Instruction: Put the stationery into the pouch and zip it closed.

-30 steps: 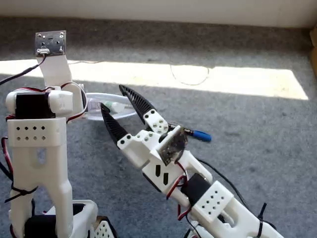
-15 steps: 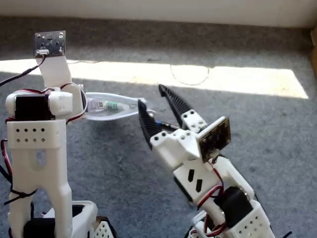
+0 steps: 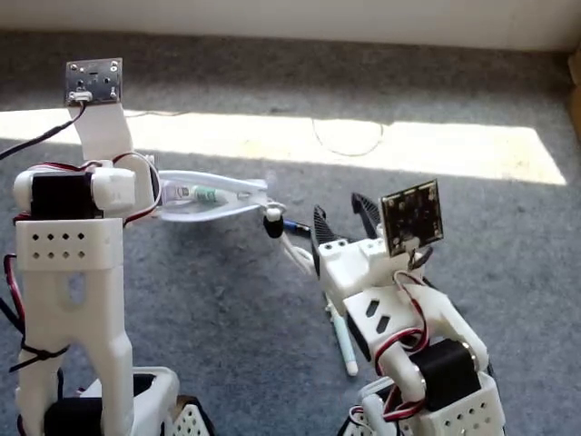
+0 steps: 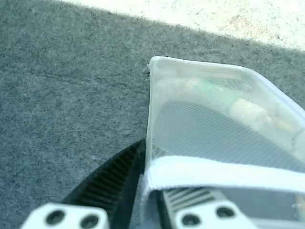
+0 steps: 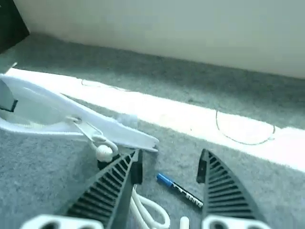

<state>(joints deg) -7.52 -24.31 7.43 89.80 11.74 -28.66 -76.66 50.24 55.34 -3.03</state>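
Left gripper [image 4: 150,183] is clamped on one end of the clear plastic pouch [image 3: 211,196], mesh side facing its wrist camera. The pouch sticks out toward the right arm, with a green-and-white item [image 4: 224,98] inside. Its white bead zip pull [image 5: 104,152] hangs at the far tip.

Right gripper [image 3: 343,218] is part open, nothing in it, low over the grey carpet [image 3: 472,245] just beside the pouch tip. A blue-capped black pen [image 5: 178,190] lies on the carpet between its fingers. A white cord loop [image 3: 295,252] is next to it. A white pen [image 3: 343,341] lies on the carpet beside the right arm's base, apart from the pouch.
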